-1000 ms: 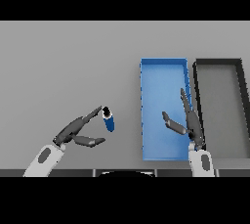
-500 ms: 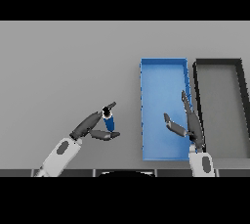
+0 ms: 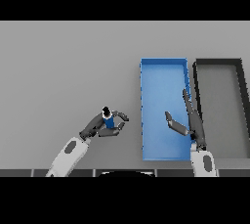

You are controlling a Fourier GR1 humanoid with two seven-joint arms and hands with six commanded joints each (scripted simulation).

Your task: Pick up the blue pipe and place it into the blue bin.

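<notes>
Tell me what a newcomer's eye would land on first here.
The bright blue bin right of centre stands out on the grey table, with a dark grey bin beside it. Left of it, the left robot hand curls round the small blue pipe; the right robot hand hovers open over the blue bin.

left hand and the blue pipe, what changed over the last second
The left hand moved in toward the blue pipe and curled its fingers and thumb round it; a second ago they were spread open beside it. The pipe has barely shifted. The right hand stayed open over the blue bin; the dark bin is unchanged.
</notes>
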